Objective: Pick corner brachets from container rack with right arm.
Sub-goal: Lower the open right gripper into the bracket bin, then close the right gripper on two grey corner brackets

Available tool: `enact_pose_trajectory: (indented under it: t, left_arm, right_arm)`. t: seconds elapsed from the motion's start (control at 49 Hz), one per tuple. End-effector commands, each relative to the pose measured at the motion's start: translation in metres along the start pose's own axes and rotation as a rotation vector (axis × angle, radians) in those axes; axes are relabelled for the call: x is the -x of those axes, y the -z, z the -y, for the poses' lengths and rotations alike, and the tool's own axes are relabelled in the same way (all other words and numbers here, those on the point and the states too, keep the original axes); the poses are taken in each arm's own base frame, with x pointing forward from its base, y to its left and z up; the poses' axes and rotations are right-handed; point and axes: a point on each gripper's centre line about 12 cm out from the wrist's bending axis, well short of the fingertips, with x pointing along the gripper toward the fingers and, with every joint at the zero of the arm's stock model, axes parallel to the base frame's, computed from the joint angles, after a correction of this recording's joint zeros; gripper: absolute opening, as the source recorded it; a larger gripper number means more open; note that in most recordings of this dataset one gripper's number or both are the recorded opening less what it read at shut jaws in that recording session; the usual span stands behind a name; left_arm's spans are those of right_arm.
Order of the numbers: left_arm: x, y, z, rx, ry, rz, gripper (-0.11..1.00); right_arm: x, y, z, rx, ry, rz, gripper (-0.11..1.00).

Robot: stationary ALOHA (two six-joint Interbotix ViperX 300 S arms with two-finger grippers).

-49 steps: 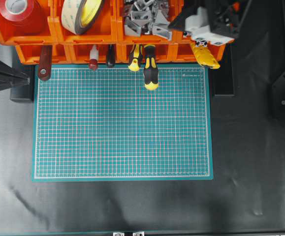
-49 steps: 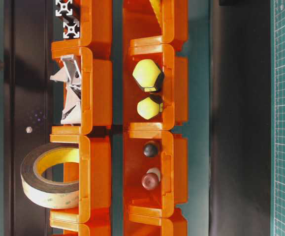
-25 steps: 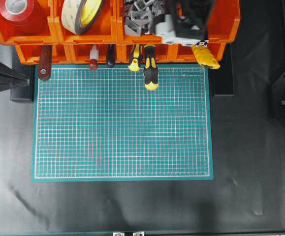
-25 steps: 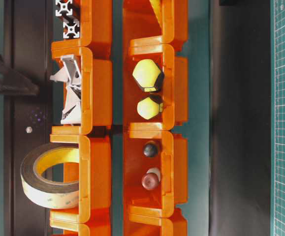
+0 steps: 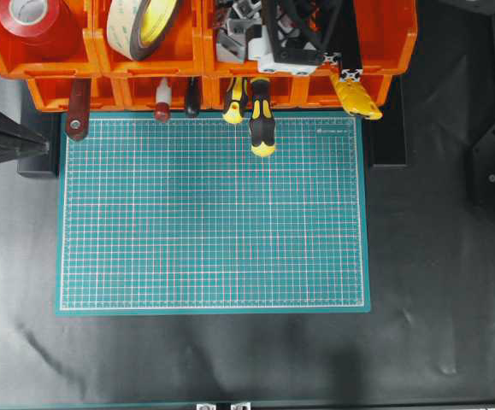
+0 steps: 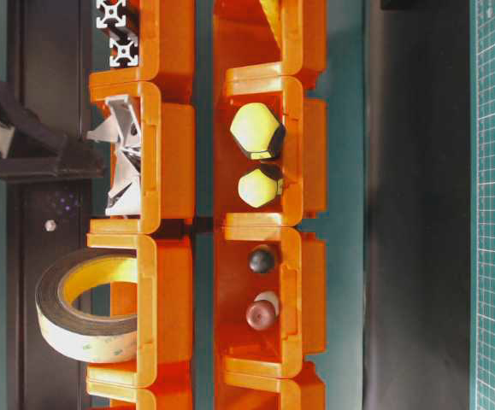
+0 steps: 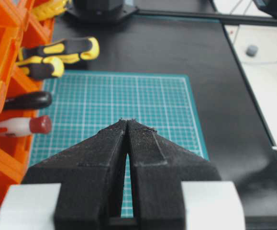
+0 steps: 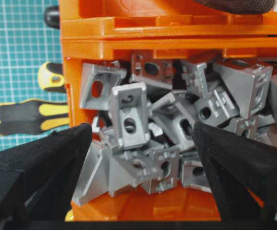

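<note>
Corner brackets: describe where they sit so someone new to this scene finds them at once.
Find the orange container rack along the far edge of the green mat. In its upper tier, the bin right of the tape roll holds the corner brackets. They are the rack's only heap of small grey metal angle pieces, each with a slotted hole.

The container rack (image 5: 187,51) along the top of the overhead frame is bright orange. Its bin holds silvery-grey corner brachets (image 8: 171,124). A red tape roll (image 5: 33,19) sits upper left, beside a cream-and-black roll (image 5: 144,24). Screwdriver handles (image 5: 260,120) are black with yellow. The mat (image 5: 213,213) is teal, ruled in a white grid, on a black table (image 5: 435,256).
</note>
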Motion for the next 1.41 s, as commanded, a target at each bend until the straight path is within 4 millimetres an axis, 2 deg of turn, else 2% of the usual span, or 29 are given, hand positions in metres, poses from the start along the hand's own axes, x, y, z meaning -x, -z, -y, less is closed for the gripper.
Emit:
enact_pose_trajectory:
  t: [0.0,0.265,0.388,0.775,1.04,1.183,1.387]
  left_arm:
    - [0.001,-0.011,0.002,-0.002,0.005,0.027,0.0]
    - [0.002,-0.011,0.004,-0.002,0.014,0.028,0.0]
    - [0.002,-0.011,0.004,-0.007,0.014,0.03,0.0]
    - [0.002,-0.011,0.004,-0.005,0.014,0.03,0.0]
    - [0.002,-0.011,0.004,-0.008,0.014,0.028,0.0]
    - [0.002,-0.011,0.004,-0.008,0.014,0.028,0.0]
    - [0.002,-0.01,0.003,-0.009,0.014,0.025,0.0]
  right_arm:
    - [0.008,-0.005,0.002,0.003,0.018,0.043,0.86]
    - [-0.019,-0.004,0.001,0.005,0.006,-0.022,0.86]
    - [-0.025,0.0,0.001,0.003,0.01,-0.043,0.86]
    - [-0.022,0.001,0.015,-0.001,0.108,-0.057,0.86]
    - [-0.02,-0.003,0.017,-0.022,0.112,-0.044,0.85]
    - [-0.022,-0.001,0.016,-0.056,0.11,-0.056,0.79]
    - [-0.02,0.001,0.013,-0.066,0.104,-0.077,0.64]
